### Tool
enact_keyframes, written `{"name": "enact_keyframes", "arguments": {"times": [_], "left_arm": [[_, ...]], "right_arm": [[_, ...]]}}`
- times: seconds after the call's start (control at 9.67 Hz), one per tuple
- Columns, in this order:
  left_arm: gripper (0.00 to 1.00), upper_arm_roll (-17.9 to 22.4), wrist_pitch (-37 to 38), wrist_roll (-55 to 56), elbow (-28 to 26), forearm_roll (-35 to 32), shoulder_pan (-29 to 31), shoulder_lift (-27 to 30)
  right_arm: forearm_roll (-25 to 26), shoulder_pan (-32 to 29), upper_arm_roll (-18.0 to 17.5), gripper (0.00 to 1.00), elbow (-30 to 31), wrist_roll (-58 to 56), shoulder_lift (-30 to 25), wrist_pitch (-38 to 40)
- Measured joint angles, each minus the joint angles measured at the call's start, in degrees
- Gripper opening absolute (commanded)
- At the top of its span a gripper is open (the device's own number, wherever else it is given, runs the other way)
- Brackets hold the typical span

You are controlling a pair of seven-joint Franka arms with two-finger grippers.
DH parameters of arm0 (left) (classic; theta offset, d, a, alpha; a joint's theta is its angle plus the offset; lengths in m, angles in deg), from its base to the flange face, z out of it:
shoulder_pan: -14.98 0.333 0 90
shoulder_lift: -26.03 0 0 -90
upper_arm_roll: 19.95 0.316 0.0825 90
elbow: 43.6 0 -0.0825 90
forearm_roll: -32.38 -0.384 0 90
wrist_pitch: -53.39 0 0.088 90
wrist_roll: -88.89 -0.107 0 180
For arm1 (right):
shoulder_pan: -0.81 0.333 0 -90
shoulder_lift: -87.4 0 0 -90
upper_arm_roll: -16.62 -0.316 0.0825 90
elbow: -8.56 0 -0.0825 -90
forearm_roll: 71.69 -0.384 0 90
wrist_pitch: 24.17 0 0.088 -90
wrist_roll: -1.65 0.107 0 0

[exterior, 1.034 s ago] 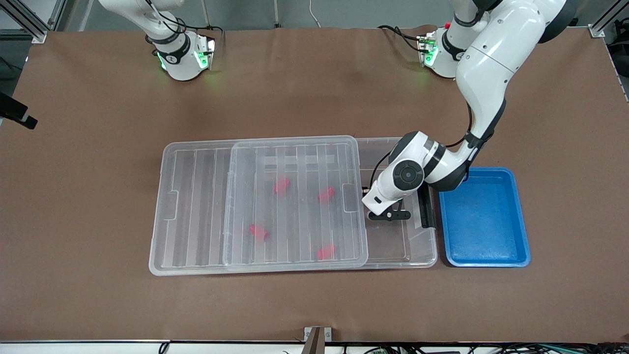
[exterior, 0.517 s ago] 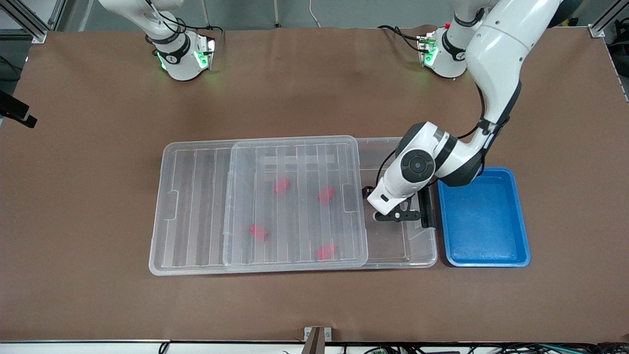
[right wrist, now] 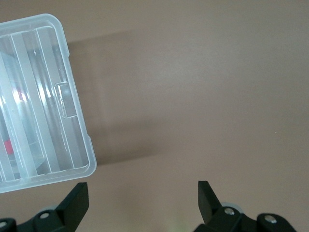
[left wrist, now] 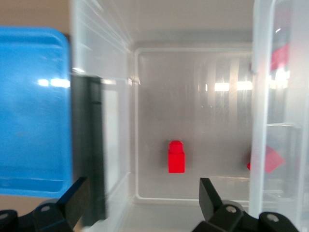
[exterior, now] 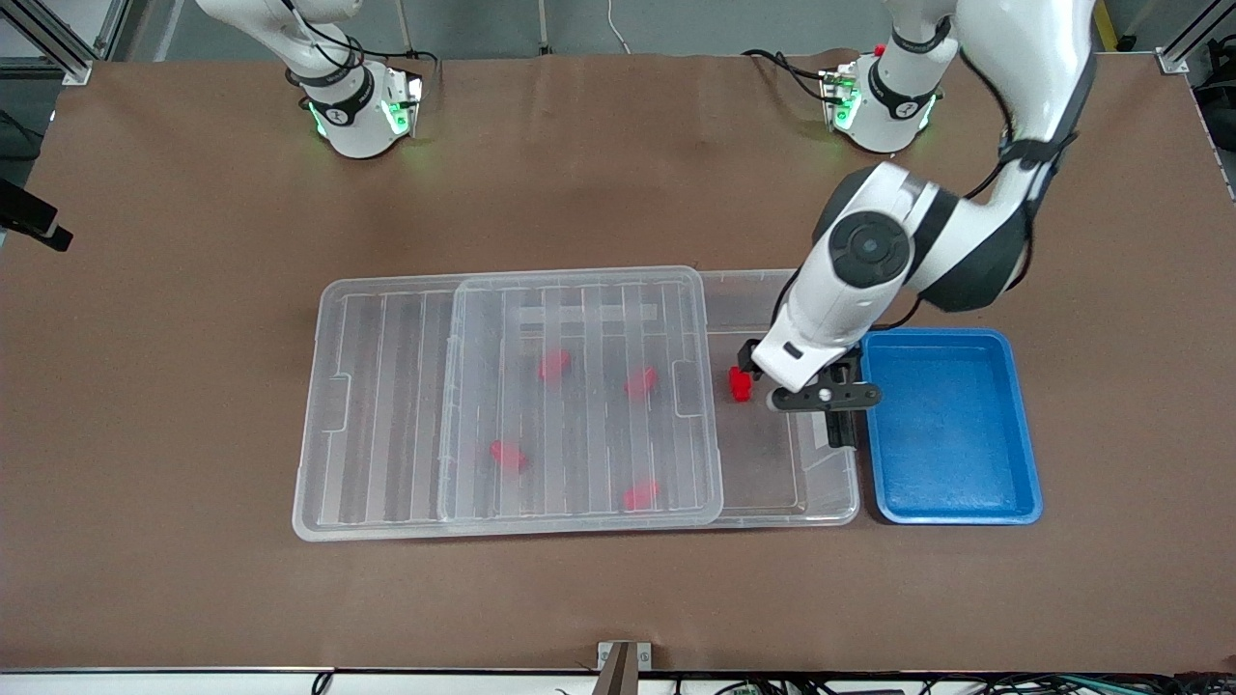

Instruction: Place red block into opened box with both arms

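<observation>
The red block (exterior: 740, 383) lies on the floor of the clear box (exterior: 772, 282), in the uncovered end toward the left arm's end of the table. In the left wrist view the red block (left wrist: 176, 157) lies free, apart from both fingers. My left gripper (exterior: 821, 397) hangs open and empty over that end of the box, by the black handle (exterior: 842, 427). The ribbed lid (exterior: 386, 405) is slid toward the right arm's end. My right gripper (right wrist: 142, 191) is open over bare table beside the lid's corner (right wrist: 72, 159); it also shows at the left edge of the front view.
Several other red pieces (exterior: 553, 365) lie in the box under the lid. A blue tray (exterior: 951, 425) stands beside the box at the left arm's end. In the left wrist view the blue tray (left wrist: 29, 106) sits just outside the black handle (left wrist: 89, 145).
My left gripper has opened, risen and shifted toward the blue tray. The red block, hidden under the hand before, now lies uncovered on the box floor. The lid has not moved.
</observation>
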Motion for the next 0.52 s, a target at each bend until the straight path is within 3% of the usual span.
{"name": "enact_keyframes", "arguments": {"times": [0.21,0.31,0.52], "left_arm": [[1.00,0.28,9.44,-7.06,7.29,-0.64,2.57,2.94],[1.00,0.24,12.79,-11.72,10.33,-0.64,5.31,3.67],[1.00,0.18,15.60,-16.68,13.97,-0.57,10.31,5.22]], "right_arm": [[0.00,-0.04,-0.03,1.00,0.11,0.00,0.06,-0.11],[-0.02,-0.06,-0.07,0.94,0.43,-0.13,0.34,-0.50],[-0.35,-0.01,-0.52,0.56,3.13,-5.82,3.82,-6.26]]}}
